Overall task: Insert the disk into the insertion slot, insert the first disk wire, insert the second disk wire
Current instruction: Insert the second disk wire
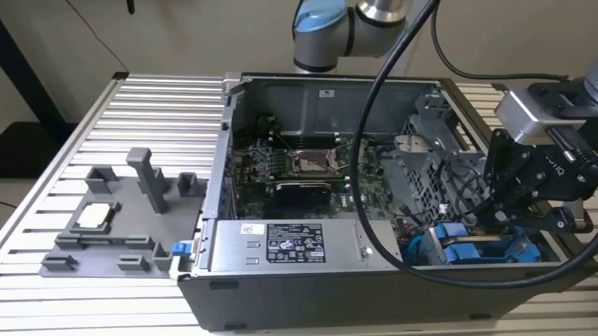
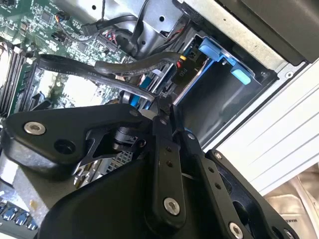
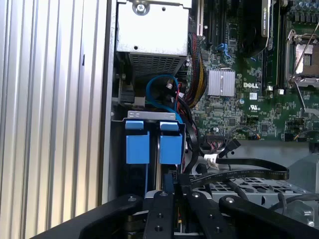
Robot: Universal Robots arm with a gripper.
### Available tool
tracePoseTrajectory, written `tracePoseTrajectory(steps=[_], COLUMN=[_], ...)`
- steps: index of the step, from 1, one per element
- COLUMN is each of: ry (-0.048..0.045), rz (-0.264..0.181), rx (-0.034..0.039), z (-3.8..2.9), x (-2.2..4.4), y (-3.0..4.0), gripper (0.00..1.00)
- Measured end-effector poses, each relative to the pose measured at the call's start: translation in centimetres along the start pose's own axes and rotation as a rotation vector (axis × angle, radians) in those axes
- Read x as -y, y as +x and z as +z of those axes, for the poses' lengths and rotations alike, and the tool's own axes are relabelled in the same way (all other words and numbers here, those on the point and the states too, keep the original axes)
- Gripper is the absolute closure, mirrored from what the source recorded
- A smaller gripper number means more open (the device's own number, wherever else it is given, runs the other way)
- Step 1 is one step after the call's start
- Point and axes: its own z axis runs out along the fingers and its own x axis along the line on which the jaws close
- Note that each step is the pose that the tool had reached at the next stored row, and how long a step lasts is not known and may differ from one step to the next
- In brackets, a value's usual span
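Exterior view: an open computer case (image 1: 374, 280) lies on a ribbed metal tabletop (image 1: 140, 112), and the robot's black hand (image 1: 509, 210) reaches down into the case at the exterior view's right. Below it, the disk (image 1: 467, 250) in its bright blue carrier appears seated in the insertion slot (image 1: 425, 150), the grey drive-bay cage by the case wall, so the first step looks done. In the first wrist view the blue end tabs (image 3: 149, 144) stand side by side, flush in the bay. The second wrist view shows the hand's fingers (image 2: 162, 107) drawn close together, apparently pinching a flat black cable (image 2: 104, 67) just beside the bay. Whether either wire is already plugged in cannot be told; at least one seems outstanding. Room is tight: the case wall sits close on one side, the cage and loose cable bundles crowd the other, and the silver power-supply box (image 1: 285, 245) borders the bay.
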Motion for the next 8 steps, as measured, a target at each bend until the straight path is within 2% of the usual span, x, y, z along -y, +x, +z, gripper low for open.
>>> tracePoseTrajectory(steps=[5, 8], ry=[0.0001, 0.0003], rz=[0.000, -0.001], rx=[0.0023, 0.0077], z=[0.22, 0.34], x=[0.12, 0.30], y=[0.03, 0.04], gripper=[0.84, 0.84])
